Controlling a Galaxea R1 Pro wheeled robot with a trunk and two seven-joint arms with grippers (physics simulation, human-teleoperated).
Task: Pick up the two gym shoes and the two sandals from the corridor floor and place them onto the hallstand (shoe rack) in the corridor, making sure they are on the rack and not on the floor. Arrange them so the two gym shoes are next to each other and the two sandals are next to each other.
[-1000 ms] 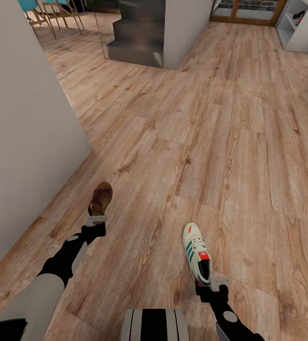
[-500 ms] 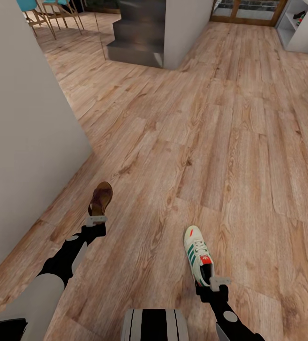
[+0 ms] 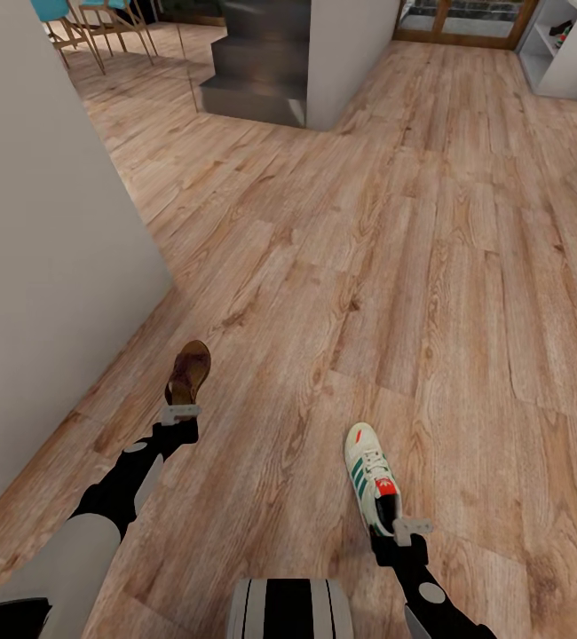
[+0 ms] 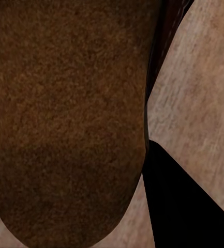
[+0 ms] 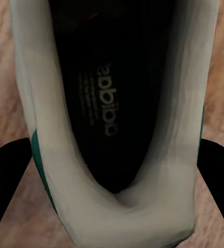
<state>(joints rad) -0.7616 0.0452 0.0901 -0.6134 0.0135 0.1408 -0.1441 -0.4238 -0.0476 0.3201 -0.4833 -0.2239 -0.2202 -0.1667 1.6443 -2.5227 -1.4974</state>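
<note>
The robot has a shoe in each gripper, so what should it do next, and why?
Probably roll toward the white shelf unit far ahead on the right. The left gripper holds a brown sandal, the right gripper a gym shoe, and a long stretch of wood floor lies between.

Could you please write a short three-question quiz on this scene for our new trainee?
1. True or false: the left gripper holds a brown sandal.
2. Which item is the right gripper shut on? A) a blue chair B) a gym shoe C) a book
3. Fill in: in the head view, the pale grey hallstand stands at the far ____ of the corridor floor.

Key:
1. True; its heel end sits at the gripper.
2. B; the right wrist view looks into its dark insole.
3. Right.
</note>
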